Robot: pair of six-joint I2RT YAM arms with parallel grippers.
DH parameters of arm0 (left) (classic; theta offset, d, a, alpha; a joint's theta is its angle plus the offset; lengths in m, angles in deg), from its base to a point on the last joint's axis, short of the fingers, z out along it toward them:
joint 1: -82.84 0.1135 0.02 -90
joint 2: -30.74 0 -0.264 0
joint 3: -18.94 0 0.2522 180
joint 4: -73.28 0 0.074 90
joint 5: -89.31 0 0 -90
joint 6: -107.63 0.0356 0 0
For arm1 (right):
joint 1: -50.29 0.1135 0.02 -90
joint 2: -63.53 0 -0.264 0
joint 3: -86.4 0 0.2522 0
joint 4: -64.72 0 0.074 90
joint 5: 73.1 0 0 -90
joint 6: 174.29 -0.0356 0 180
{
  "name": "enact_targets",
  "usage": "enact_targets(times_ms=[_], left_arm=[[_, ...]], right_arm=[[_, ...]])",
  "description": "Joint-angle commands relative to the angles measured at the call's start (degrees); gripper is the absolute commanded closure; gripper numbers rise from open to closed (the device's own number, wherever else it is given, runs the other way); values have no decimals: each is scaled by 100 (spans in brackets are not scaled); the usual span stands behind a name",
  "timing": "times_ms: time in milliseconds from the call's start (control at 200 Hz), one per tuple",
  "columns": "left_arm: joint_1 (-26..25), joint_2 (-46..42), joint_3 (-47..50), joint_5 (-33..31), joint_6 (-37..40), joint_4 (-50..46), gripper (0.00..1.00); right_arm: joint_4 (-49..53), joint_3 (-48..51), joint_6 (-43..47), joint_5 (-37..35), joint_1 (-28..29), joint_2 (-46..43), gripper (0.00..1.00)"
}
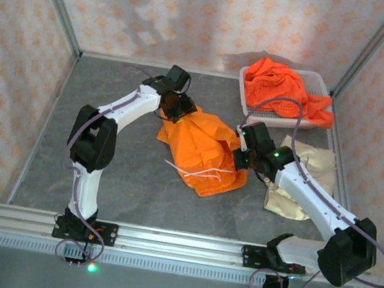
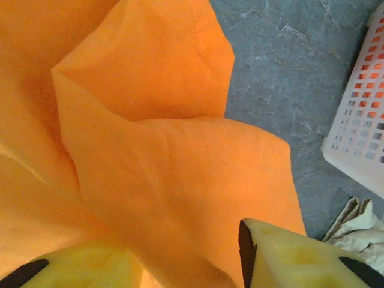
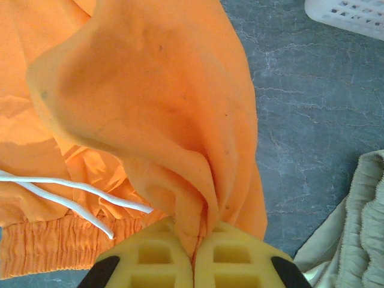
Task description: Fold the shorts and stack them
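Note:
One pair of orange shorts (image 1: 202,149) lies crumpled mid-table, its white drawstring (image 1: 198,174) toward the near side. My left gripper (image 1: 180,105) is at the shorts' far edge. In the left wrist view its yellow jaws (image 2: 183,240) stand apart, with a fold of the orange cloth (image 2: 156,150) running between them. At the right edge my right gripper (image 1: 243,156) is shut on a bunched fold of the orange cloth (image 3: 156,90), which is pinched between its pads (image 3: 193,231). The beige shorts (image 1: 310,181) lie flat to the right. More orange shorts (image 1: 282,85) are heaped in the basket.
The white mesh basket (image 1: 316,77) stands at the back right, close to the right wall. Patterned walls enclose the grey table (image 1: 88,98) on three sides. An aluminium rail (image 1: 177,240) runs along the near edge, with both arm bases on it.

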Motion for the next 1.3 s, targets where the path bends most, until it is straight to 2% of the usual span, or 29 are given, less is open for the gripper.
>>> enact_targets(times_ms=[0, 150, 370, 816, 1046, 1291], left_arm=[[-39, 78, -184, -155, 143, -386, 58], [-39, -18, -194, -225, 258, -529, 53], [-31, -330, -122, -444, 353, -638, 53], [-32, -231, -244, -284, 236, -529, 53], [-39, -45, -484, -213, 212, -546, 56], [-43, 152, -449, -88, 163, -487, 66]], right_arm=[[-60, 34, 70, -72, -13, -108, 100], [-10, 31, 110, -96, -14, -112, 100], [-4, 59, 109, -97, -14, -112, 100], [-8, 77, 101, -88, -14, -79, 100], [-39, 94, 86, -54, -10, -21, 100], [-19, 102, 110, -97, -9, 4, 100]])
